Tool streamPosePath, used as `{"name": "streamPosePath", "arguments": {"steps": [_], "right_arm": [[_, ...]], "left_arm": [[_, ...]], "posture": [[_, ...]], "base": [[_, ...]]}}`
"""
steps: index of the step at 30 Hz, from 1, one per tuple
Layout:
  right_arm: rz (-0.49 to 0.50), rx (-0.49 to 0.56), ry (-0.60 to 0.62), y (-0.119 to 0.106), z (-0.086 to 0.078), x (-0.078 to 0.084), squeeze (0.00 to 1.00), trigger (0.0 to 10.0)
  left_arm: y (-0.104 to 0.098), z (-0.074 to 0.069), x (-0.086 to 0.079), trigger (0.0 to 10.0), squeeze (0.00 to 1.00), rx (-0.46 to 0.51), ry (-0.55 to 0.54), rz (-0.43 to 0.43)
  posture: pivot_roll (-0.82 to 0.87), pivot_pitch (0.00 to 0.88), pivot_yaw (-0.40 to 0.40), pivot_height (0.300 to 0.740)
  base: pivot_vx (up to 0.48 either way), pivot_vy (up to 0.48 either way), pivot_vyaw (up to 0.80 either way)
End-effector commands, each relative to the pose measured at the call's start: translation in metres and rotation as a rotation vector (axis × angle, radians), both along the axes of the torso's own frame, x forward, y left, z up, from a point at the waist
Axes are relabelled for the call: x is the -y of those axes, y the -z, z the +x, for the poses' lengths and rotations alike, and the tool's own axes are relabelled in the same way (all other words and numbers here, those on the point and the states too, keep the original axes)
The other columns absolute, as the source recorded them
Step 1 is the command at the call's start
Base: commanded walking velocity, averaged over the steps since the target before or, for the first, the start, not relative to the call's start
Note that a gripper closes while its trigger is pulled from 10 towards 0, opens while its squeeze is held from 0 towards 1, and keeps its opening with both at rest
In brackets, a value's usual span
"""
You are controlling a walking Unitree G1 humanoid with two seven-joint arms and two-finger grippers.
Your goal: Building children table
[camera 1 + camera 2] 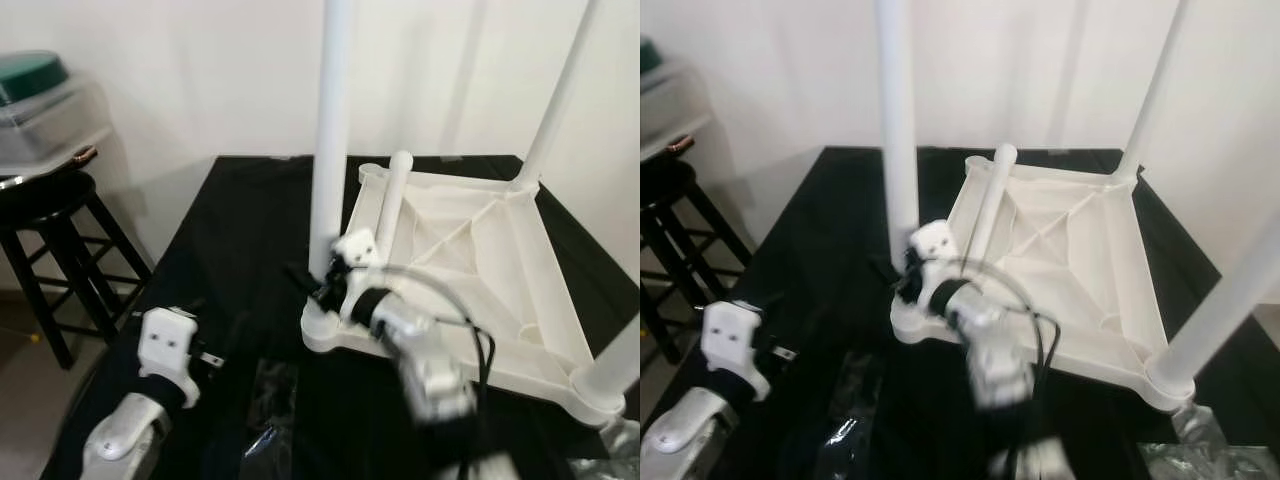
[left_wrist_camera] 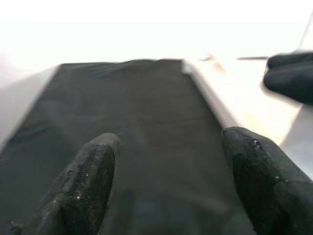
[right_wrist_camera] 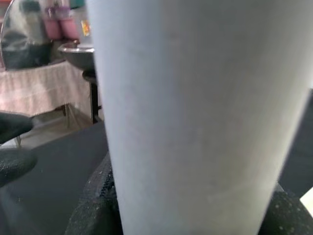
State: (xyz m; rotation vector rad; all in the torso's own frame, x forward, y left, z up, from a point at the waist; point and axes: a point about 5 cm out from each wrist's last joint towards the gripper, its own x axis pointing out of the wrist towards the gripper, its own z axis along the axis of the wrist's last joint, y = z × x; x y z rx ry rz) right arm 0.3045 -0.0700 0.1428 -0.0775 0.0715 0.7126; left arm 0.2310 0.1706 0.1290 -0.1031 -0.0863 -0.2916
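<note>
The white children's table top (image 1: 520, 330) lies upside down on a black-covered work table (image 1: 230, 240). An upright white leg (image 1: 330, 130) stands in its near left corner. My right gripper (image 1: 320, 282) is shut around the base of that leg, which sits between its fingers (image 3: 93, 215) in the right wrist view. Two more legs stand at the far right corner (image 1: 555, 100) and the near right corner (image 1: 615, 365). A loose leg (image 1: 392, 205) lies across the far left corner. My left gripper (image 2: 168, 181) hovers open over the black cloth, left of the table top, holding nothing.
A black stool (image 1: 50, 200) stands to the left, with a clear tub with a green lid (image 1: 40, 95) above it. Crumpled clear plastic bags lie at the near edge (image 1: 268, 400) and near right (image 1: 610, 450). A white wall is close behind.
</note>
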Motion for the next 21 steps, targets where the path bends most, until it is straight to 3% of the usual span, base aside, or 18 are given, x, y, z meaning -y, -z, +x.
{"name": "streamPosePath", "arguments": {"steps": [1, 7, 8, 12, 14, 15, 16, 17, 18, 21], "right_arm": [[-0.098, -0.153, 0.033, 0.036, -0.001, 0.016, 0.0, 0.0], [-0.08, -0.164, 0.04, 0.037, 0.002, 0.019, 0.0, 0.0], [-0.055, -0.165, 0.001, 0.035, 0.006, 0.018, 1.0, 10.0], [0.002, -0.156, -0.065, 0.024, 0.009, 0.014, 1.0, 10.0], [0.059, -0.134, -0.215, 0.007, 0.016, 0.013, 1.0, 10.0], [0.059, -0.134, -0.215, 0.007, 0.016, 0.013, 1.0, 10.0], [0.074, -0.133, -0.292, -0.001, 0.02, 0.015, 0.87, 10.0], [0.074, -0.133, -0.292, -0.001, 0.02, 0.015, 0.87, 10.0], [0.061, -0.123, -0.418, -0.01, 0.028, 0.02, 0.0, 10.0], [0.032, -0.111, -0.505, -0.014, 0.034, 0.024, 0.0, 10.0]], "left_arm": [[0.005, 0.002, 0.003, 10.0, 0.0, -0.033, 0.035, -0.03], [0.007, 0.005, 0.004, 10.0, 0.0, -0.04, 0.042, -0.04], [0.008, 0.007, 0.003, 10.0, 0.0, -0.039, 0.027, -0.048], [0.008, 0.01, 0.002, 10.0, 0.0, -0.039, 0.009, -0.04], [0.008, 0.012, 0.003, 10.0, 0.0, -0.043, 0.009, -0.039], [0.008, 0.012, 0.003, 10.0, 0.0, -0.043, 0.009, -0.039], [0.009, 0.014, 0.003, 10.0, 0.0, -0.045, 0.006, -0.042], [0.009, 0.014, 0.003, 10.0, 0.0, -0.045, 0.006, -0.042], [0.009, 0.017, 0.003, 10.0, 0.0, -0.049, 0.004, -0.044], [0.01, 0.018, 0.003, 10.0, 0.0, -0.055, 0.005, -0.042]], "posture": [[-0.02, 0.037, 0.038, 0.74], [-0.02, 0.042, 0.033, 0.74], [-0.02, 0.04, 0.028, 0.74], [-0.01, 0.04, 0.024, 0.74], [0.01, 0.029, 0.015, 0.74], [0.01, 0.029, 0.015, 0.74], [0.01, 0.027, 0.013, 0.74], [0.01, 0.027, 0.013, 0.74], [0.03, 0.019, 0.005, 0.74], [0.03, 0.019, 0.005, 0.74]], "base": [[0.0, 0.0, 0.0], [0.0, 0.0, 0.0], [0.0, 0.0, 0.0], [0.0, 0.0, 0.0], [0.0, 0.0, 0.0], [0.0, 0.0, 0.0], [0.0, 0.0, 0.0], [0.0, 0.0, 0.0], [0.0, 0.0, 0.0], [0.0, 0.0, 0.0]]}}
